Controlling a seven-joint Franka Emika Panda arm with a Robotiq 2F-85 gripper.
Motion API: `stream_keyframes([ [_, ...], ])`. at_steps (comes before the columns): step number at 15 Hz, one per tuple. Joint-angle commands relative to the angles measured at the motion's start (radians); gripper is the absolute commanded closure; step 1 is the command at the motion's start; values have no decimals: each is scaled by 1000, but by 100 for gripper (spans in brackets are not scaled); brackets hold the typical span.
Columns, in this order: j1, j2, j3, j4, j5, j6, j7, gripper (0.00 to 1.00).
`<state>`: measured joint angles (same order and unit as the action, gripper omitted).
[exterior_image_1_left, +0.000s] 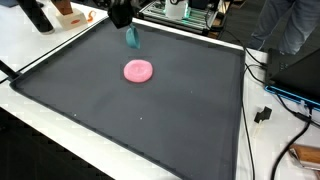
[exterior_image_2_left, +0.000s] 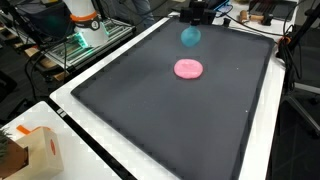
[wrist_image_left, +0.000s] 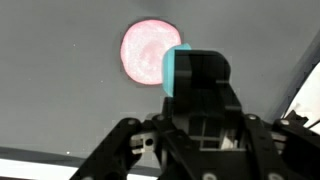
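Wrist view: claw (wrist_image_left: 190, 85) from above, clenched on a teal disc (wrist_image_left: 171, 70). Only the disc's edge shows as a thin strip beside a black finger (wrist_image_left: 203, 75). The pink disc (wrist_image_left: 150, 52) lies flat past it, partly hidden behind the claw.

Exterior views: the claw (exterior_image_1_left: 128, 27) (exterior_image_2_left: 190, 24) hangs over the far part of the dark mat (exterior_image_1_left: 180, 120) (exterior_image_2_left: 150, 110), with the teal disc (exterior_image_1_left: 131, 38) (exterior_image_2_left: 190, 37) held clear of the surface. It looks narrow from one side and round from the other. The pink disc (exterior_image_1_left: 138, 70) (exterior_image_2_left: 188, 69) rests on the mat near the claw, apart from the teal disc.

A cardboard box (exterior_image_2_left: 35, 150) on the white tabletop (exterior_image_2_left: 70, 125) appears in both exterior views only.

Count: one claw, one teal disc, one pink disc, one mat, one box.
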<state>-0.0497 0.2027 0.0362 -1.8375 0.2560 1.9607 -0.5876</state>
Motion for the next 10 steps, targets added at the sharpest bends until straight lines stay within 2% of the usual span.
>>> stream_keyframes([
  [1, -65, 62, 0, 58, 122, -107, -165, 75],
  [6, -152, 148, -11, 108, 259, -231, -390, 75],
  [10, -213, 230, -20, 147, 352, -315, -488, 75],
])
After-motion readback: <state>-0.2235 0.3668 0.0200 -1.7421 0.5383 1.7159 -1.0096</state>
